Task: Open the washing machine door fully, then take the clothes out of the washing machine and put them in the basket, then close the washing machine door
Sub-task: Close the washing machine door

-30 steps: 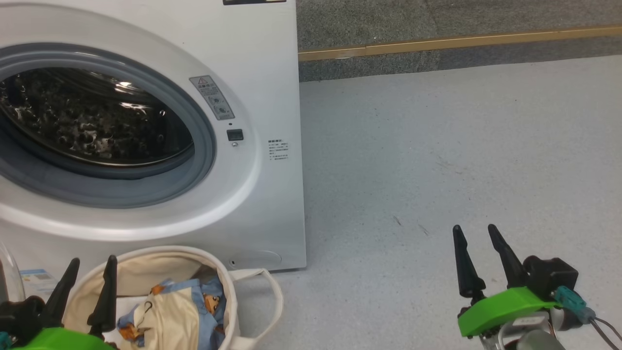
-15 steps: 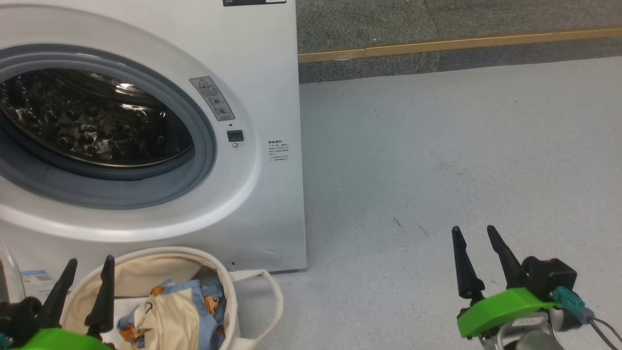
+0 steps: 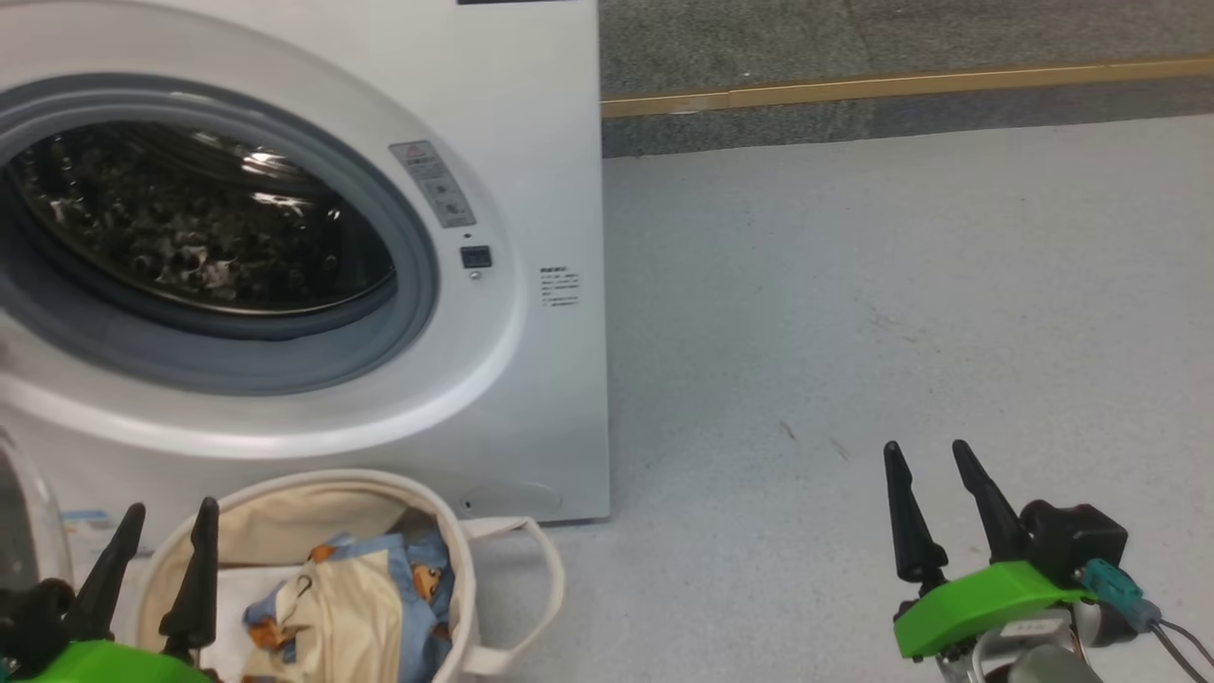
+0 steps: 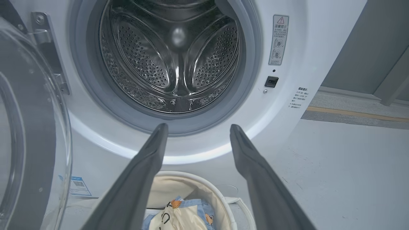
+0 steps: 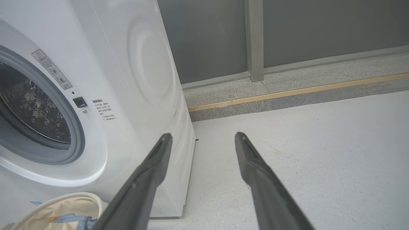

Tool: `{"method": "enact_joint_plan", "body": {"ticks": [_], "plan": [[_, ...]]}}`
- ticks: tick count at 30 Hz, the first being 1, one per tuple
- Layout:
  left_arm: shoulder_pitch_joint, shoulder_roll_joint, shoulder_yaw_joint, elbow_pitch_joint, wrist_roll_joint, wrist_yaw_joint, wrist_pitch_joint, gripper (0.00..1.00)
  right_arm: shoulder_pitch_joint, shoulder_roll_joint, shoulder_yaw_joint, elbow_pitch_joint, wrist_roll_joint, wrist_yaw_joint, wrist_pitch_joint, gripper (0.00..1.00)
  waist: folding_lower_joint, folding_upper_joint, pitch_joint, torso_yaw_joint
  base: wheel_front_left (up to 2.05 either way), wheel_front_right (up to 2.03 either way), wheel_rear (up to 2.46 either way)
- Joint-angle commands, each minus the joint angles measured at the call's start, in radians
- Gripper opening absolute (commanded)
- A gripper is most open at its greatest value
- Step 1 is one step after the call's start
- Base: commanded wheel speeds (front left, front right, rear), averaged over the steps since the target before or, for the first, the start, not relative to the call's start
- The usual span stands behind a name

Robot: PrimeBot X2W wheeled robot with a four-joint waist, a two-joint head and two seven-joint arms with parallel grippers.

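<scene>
In the head view the washing machine point(image 3: 531, 190) fills the upper left of the frame, its grey-rimmed opening uncovered. The basket point(image 3: 275, 522) stands on the floor point(image 3: 854, 285) just in front of it at the lower left. The clothes point(image 3: 360, 607) lie inside it, light blue and cream fabric with orange prints. The left gripper point(image 3: 173, 507) rises at the lower left corner, across the basket's left rim in the picture, fingers spread wide with nothing between them. The right gripper point(image 3: 925, 448) stands at the lower right over bare floor, well apart from the washer, likewise wide and holding nothing.

The left wrist view looks straight into the drum point(image 4: 172, 57), showing perforated steel and ribs that the head view gives only as dark glints. It also shows the washing machine door point(image 4: 38, 134) swung out at the left edge on its hinge point(image 4: 48, 38). The glass is blurred, and what seems to be the dark rim runs down through it. The right wrist view adds the washer's side panel point(image 5: 150, 73), and at the upper right a grey wall point(image 5: 207, 32) behind a yellow strip point(image 5: 287, 92).
</scene>
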Motion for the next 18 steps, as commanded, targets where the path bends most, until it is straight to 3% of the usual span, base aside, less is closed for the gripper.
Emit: {"method": "enact_joint_plan", "body": {"ticks": [1,18], "plan": [[-0.04,0.043,0.042,-0.035,-0.007,0.006,-0.004,1.0,-0.016,-0.008,0.017,-0.03,-0.002,0.004,-0.012,1.0,0.0,-0.0001,0.001,0.001,-1.63,1.06,0.57],[-0.036,0.054,0.033,-0.063,-0.025,0.013,0.015,1.0,-0.017,-0.002,0.008,-0.037,-0.006,0.004,-0.012,1.0,0.0,-0.0001,0.015,0.006,-2.26,1.62,0.64]]}}
